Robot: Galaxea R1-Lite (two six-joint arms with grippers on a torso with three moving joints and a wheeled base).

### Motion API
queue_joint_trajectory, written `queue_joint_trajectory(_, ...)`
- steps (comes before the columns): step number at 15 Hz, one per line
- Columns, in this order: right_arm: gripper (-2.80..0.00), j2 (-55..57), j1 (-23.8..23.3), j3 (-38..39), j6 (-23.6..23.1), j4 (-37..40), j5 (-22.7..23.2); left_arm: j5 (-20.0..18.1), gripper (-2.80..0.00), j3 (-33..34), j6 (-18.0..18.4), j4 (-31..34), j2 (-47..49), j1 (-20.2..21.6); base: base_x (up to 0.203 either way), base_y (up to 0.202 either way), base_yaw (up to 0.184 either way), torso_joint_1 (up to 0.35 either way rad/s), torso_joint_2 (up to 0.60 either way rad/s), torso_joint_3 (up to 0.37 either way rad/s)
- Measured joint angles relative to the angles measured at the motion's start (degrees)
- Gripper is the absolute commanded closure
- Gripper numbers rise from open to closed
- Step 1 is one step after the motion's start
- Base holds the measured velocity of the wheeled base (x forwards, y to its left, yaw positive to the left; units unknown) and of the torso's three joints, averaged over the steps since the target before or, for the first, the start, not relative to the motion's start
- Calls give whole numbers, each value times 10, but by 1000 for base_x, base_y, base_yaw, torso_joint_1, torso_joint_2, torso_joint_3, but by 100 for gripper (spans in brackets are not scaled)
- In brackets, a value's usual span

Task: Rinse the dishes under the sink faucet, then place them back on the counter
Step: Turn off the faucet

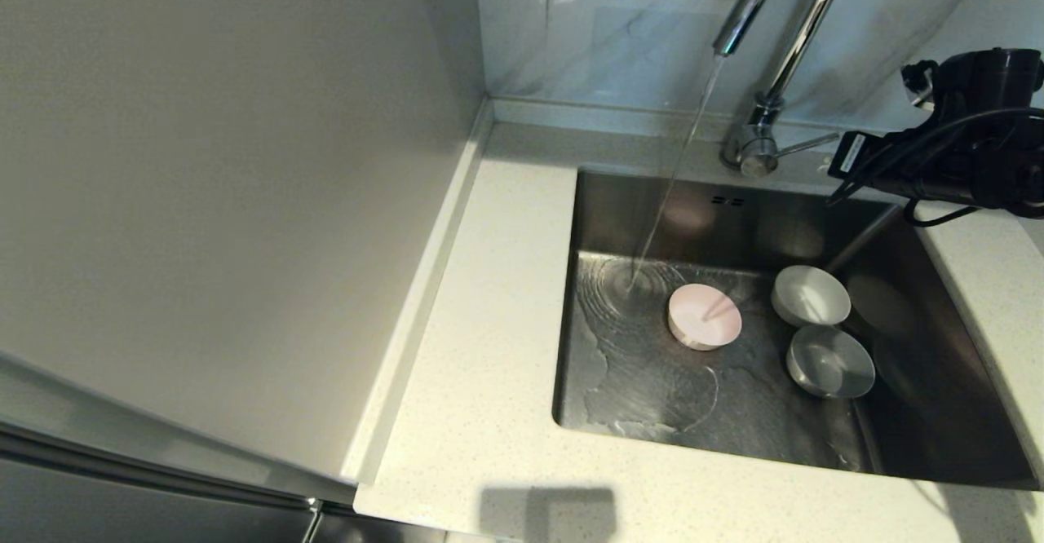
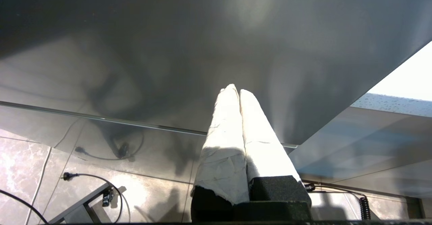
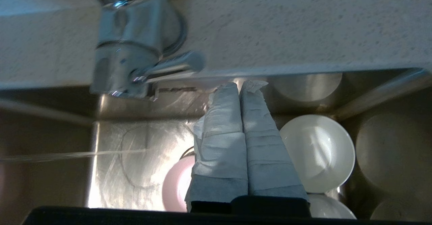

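Three bowls sit on the floor of the steel sink (image 1: 620, 380): a pale pink bowl (image 1: 705, 316) near the middle, and two white bowls (image 1: 810, 295) (image 1: 830, 361) toward the right. The chrome faucet (image 1: 783, 46) runs a thin water stream (image 1: 677, 168) that lands left of the pink bowl. My right arm (image 1: 962, 160) reaches in beside the faucet base. The right gripper (image 3: 240, 84) is shut and empty, just past the tip of the lever (image 3: 168, 68), above the pink bowl (image 3: 175, 184) and a white bowl (image 3: 317, 152). My left gripper (image 2: 236, 90) is shut, parked low and facing a cabinet front.
The off-white speckled counter (image 1: 489, 323) wraps the sink on the left and front, with a raised rim by the grey wall panel (image 1: 204, 160). The sink floor is wet. Cables (image 2: 87, 176) lie on the tiled floor in the left wrist view.
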Motion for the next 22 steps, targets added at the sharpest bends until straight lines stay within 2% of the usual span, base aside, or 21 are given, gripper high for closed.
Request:
queue_joint_trajectory(6,0,12,-3,-20,0,1,13,0,0,0,0,0,0,0,0,0,0,0,0,0)
queue_joint_trajectory(12,0,-1,17,-23,-2,2,22,0,0,0,0,0,0,0,0,0,0,0,0,0)
queue_joint_trajectory(22,0,29,44,-98,-3,0,19,0,0,0,0,0,0,0,0,0,0,0,0,0)
